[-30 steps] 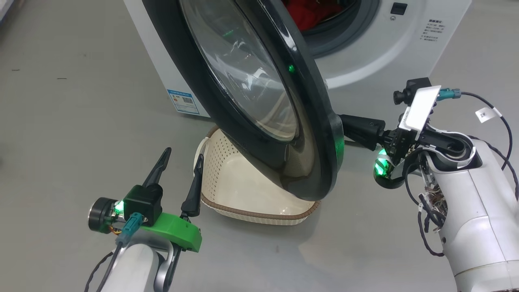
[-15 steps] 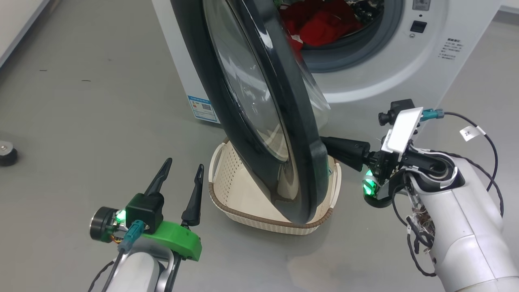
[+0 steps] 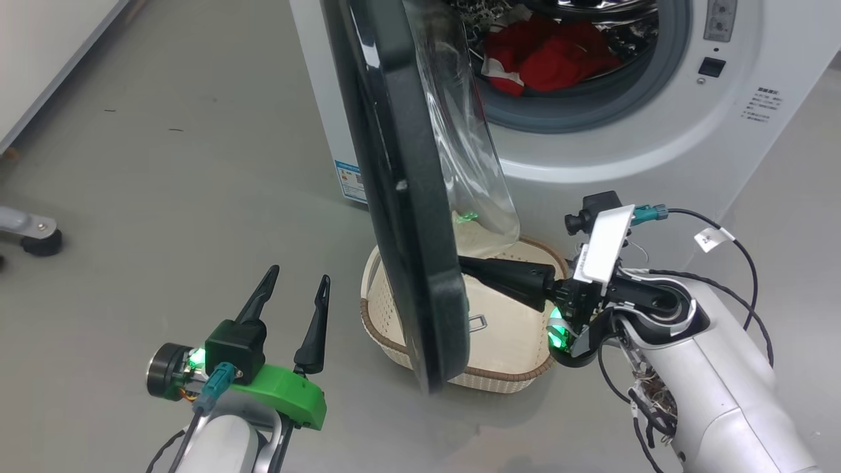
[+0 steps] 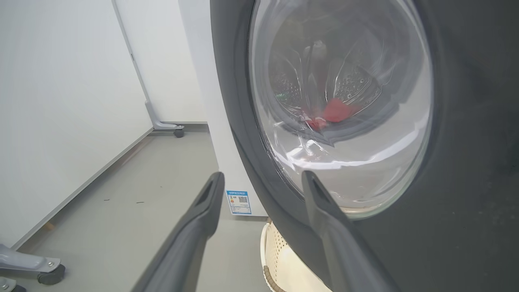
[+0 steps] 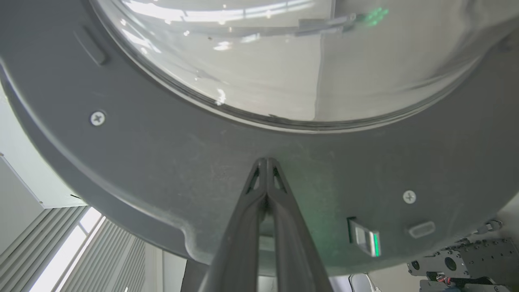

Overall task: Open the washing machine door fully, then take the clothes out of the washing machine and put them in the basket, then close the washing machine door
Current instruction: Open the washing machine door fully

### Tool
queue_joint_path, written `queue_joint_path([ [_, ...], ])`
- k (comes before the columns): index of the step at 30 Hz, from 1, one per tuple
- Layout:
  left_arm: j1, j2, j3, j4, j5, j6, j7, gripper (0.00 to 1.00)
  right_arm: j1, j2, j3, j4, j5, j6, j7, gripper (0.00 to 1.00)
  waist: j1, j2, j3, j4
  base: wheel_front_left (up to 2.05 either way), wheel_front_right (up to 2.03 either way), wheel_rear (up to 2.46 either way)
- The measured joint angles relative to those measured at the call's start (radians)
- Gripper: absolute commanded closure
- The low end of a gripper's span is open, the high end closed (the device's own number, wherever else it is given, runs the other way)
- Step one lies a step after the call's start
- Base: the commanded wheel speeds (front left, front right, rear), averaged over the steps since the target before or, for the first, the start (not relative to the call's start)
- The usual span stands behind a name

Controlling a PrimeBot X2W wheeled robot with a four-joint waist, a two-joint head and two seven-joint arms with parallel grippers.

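Presently the right gripper (image 5: 266,162), clenched on nothing, is set tip-first against the inner rim of the washing machine door (image 3: 401,197), which lies to its left, upright and roughly square to the washing machine (image 3: 591,171) (hinged at the left). The left gripper (image 3: 298,274), spread open, is held just beside the outer face. The clothes (image 3: 552,56) lie in the drum (image 3: 634,33).

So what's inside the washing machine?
Red clothes with white trim lie in the steel drum of the washing machine. The open door covers the drum's left side, so anything there is hidden.
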Motion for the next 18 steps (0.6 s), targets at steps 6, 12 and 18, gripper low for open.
queue_joint_path([
  [6, 0.008, 0.0, 0.002, 0.001, 0.0, 0.0, 0.0, 0.0, 0.005, 0.0, 0.064, -0.023, 0.024, 0.0, -0.044, 1.0, 0.0, 0.0, -0.007, 0.02, 0.0, 0.0, 0.0],
  [12, 0.015, 0.001, 0.009, 0.001, -0.001, 0.001, 0.0, 0.0, 0.01, -0.001, 0.117, -0.04, 0.048, 0.005, -0.076, 1.0, 0.0, 0.0, -0.01, 0.032, 0.0, 0.0, 0.0],
  [18, 0.015, 0.001, 0.012, -0.004, -0.001, 0.001, 0.0, 0.0, 0.01, 0.0, 0.157, -0.055, 0.058, 0.005, -0.116, 1.0, 0.0, 0.0, -0.007, 0.037, 0.0, 0.0, 0.0],
])
